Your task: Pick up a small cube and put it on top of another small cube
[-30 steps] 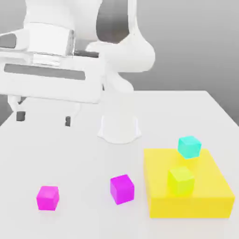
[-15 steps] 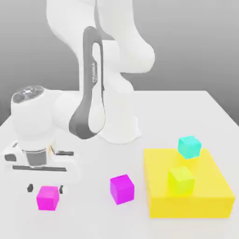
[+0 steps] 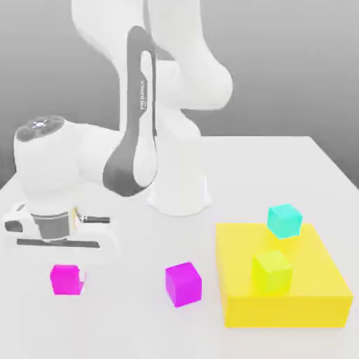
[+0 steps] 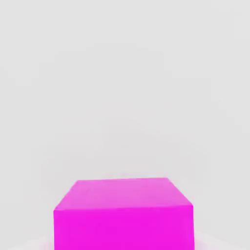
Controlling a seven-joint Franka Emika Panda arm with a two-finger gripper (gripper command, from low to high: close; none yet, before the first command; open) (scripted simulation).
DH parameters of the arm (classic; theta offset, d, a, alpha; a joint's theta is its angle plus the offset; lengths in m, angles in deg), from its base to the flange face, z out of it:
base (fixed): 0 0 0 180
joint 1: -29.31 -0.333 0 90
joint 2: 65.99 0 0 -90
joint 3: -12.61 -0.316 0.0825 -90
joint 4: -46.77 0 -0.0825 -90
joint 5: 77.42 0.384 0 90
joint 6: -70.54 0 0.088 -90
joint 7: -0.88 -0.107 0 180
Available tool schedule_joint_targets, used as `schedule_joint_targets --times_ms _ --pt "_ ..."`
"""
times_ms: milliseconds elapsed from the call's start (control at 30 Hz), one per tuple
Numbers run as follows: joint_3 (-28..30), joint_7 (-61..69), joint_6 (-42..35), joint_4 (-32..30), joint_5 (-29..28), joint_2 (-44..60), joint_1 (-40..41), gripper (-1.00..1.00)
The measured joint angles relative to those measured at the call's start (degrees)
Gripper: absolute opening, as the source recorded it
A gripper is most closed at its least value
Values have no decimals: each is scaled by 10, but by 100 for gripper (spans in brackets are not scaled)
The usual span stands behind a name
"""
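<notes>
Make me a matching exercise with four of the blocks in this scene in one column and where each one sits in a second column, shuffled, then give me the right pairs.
Things:
1. magenta cube
2. purple cube
3. cyan cube
4. lime cube

Places:
A. on the yellow block, nearer its front
B. directly beneath the gripper
C. on the table, between the magenta cube and the yellow block
D. at the yellow block's far edge

Pairs: 1-B, 2-C, 3-D, 4-A
</notes>
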Motion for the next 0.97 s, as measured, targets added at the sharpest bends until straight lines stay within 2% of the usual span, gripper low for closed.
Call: schedule_joint_targets --times_ms 133,333,633,700,867,900,967 --pt "-49 42 -49 -25 0 -77 -109 -100" --pt "-110 120 -118 -65 19 -188 -206 -100" --pt "-205 244 -215 -125 57 -343 -404 -100" --pt "-218 258 -204 -137 61 -343 -427 -100" --pt "-236 258 -96 -161 61 -259 -428 -100" --pt "-238 257 -83 -164 61 -249 -427 100" --pt "-238 257 -83 -164 61 -249 -427 100"
